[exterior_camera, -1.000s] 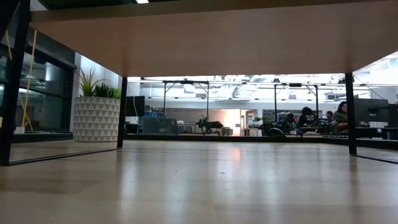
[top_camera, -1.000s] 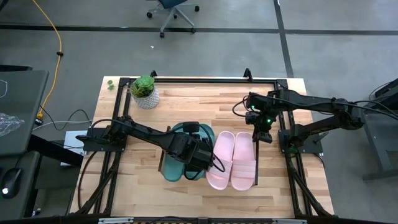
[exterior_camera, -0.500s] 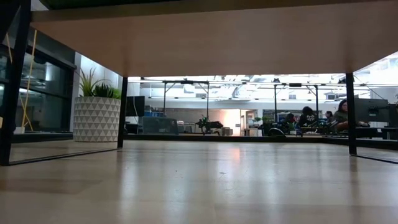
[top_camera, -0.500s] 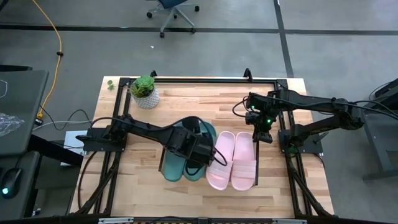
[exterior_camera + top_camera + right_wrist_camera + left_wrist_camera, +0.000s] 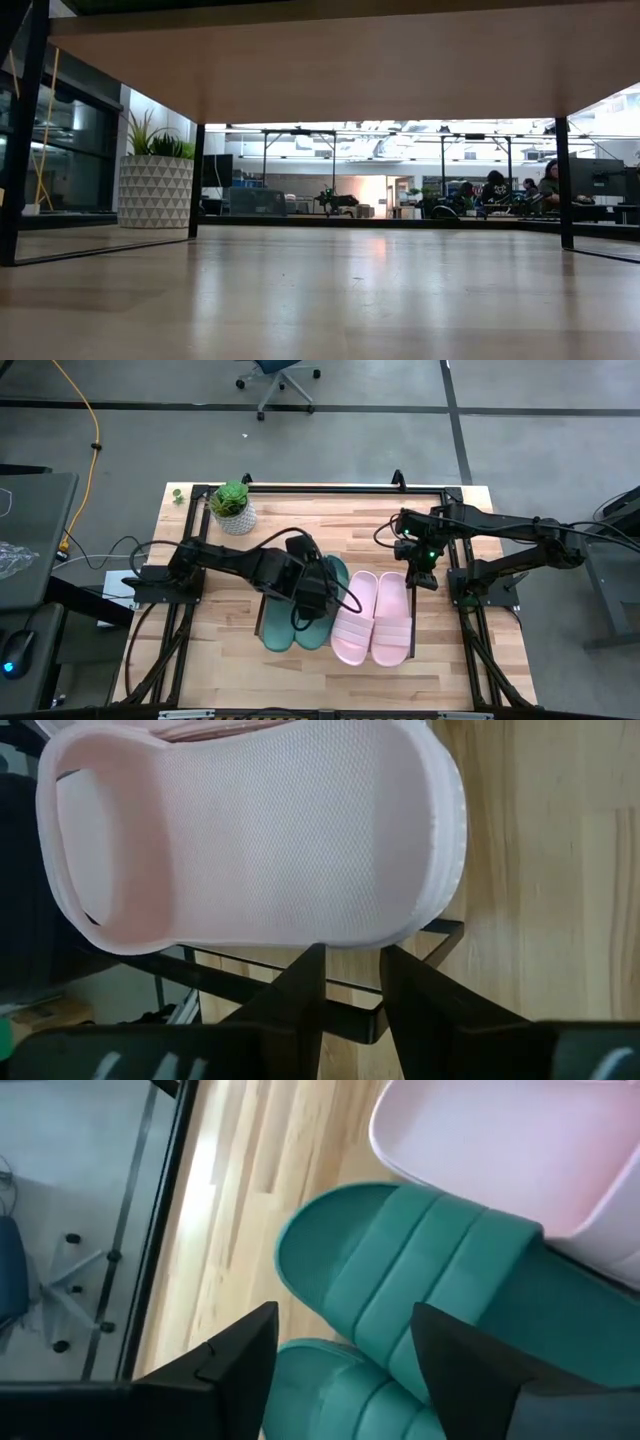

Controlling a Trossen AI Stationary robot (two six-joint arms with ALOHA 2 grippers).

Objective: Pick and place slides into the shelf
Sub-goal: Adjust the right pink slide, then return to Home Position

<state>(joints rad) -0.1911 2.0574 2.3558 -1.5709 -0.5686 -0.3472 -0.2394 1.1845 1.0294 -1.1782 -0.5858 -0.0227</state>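
Slides: teal pair [image 5: 300,610] at nine o'clock of pink pair [image 5: 375,618]; left gripper [image 5: 312,600] jaws wide above, could snag a strap lifting; right gripper [image 5: 421,573] jaws narrow.

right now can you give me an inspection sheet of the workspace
surface: wooden table, black frame edging.
job's things: two teal slides and two pink slides side by side on the shelf.
clutter: potted plant at a far corner.
grippers: left gripper open over the teal slides, holding nothing; right gripper just beyond the pink slides, narrowly parted, empty.
cables: yellow cable on the floor.
surroundings: office chair; people seated in the low view.
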